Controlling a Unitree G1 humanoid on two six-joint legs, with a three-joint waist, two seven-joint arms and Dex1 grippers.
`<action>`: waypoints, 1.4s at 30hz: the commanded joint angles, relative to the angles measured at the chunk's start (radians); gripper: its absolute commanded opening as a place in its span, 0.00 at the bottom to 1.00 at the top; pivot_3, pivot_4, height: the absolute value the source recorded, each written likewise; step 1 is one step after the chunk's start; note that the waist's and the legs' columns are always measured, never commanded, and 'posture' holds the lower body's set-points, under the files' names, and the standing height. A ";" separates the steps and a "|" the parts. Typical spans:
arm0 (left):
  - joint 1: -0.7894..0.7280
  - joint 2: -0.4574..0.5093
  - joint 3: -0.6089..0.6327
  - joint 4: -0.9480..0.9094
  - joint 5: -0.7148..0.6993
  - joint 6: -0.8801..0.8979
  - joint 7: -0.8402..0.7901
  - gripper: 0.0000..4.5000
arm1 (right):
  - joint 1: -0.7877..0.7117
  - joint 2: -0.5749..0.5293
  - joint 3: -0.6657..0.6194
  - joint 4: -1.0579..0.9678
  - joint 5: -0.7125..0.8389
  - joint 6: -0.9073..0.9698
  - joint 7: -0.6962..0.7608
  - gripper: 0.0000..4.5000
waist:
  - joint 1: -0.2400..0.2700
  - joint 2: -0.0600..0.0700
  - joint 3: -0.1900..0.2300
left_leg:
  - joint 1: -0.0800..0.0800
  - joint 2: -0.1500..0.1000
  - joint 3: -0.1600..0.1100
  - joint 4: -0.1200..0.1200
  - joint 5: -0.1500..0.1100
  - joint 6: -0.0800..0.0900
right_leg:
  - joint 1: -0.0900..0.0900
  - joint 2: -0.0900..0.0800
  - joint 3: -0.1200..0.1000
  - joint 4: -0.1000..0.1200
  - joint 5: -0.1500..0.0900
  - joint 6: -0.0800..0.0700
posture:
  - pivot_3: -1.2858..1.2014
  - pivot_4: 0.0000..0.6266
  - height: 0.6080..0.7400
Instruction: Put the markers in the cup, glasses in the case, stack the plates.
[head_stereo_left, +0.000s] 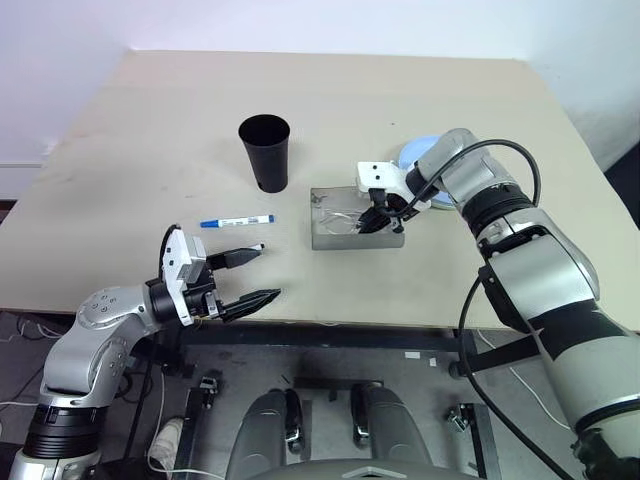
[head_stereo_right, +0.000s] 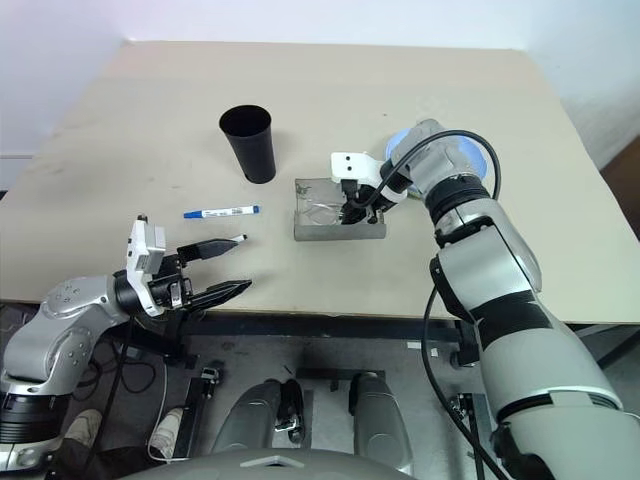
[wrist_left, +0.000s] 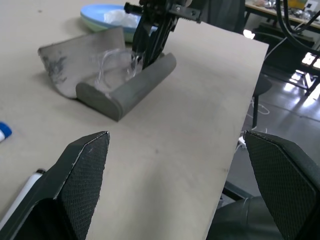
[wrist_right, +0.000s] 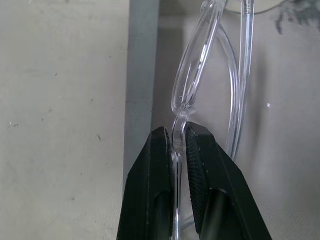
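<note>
The clear glasses (head_stereo_left: 338, 217) hang into the open grey case (head_stereo_left: 352, 238), with my right gripper (wrist_right: 176, 135) shut on their frame and pointing down over the case's right end. The black cup (head_stereo_left: 265, 150) stands upright behind the case, to its left. A blue-capped marker (head_stereo_left: 237, 221) lies flat left of the case. Beside my left gripper's far finger lies a white marker (wrist_left: 22, 197) with a black end. My left gripper (head_stereo_left: 268, 270) is open near the table's front edge and holds nothing. Behind my right arm, a light blue plate (wrist_left: 97, 10) rests on a pale green one (wrist_left: 127, 34).
A crumpled white paper wad (wrist_left: 120, 17) lies on the blue plate. The case's lid (wrist_left: 75, 55) stands open, tilted up at the case's back. The table's front edge runs just under my left gripper.
</note>
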 joint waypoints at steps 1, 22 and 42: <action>-0.011 0.011 0.016 -0.040 -0.019 0.004 0.008 1.00 | -0.002 0.010 0.015 0.013 -0.041 -0.033 0.024 0.02 | 0.000 0.000 0.000 | 0.000 0.000 0.000 0.000 0.000 0.000 | 0.000 0.000 0.000 0.000 0.000 0.000 | 0.52 0.24 0.77; 0.014 0.010 0.018 0.015 -0.001 -0.057 -0.024 1.00 | -0.053 0.039 -0.020 0.053 -0.083 0.064 0.090 0.73 | -0.020 0.000 0.000 | 0.002 0.000 0.000 -0.002 0.000 -0.001 | 0.000 -0.001 0.001 0.001 0.000 0.000 | 0.52 0.24 0.77; 0.010 0.000 -0.005 0.142 0.042 -0.174 -0.106 1.00 | -0.094 0.062 -0.062 0.060 -0.050 0.319 0.123 0.73 | -0.021 0.001 0.000 | 0.002 0.000 0.000 -0.003 0.001 -0.002 | -0.001 -0.001 0.001 0.001 0.000 -0.001 | 0.52 0.24 0.77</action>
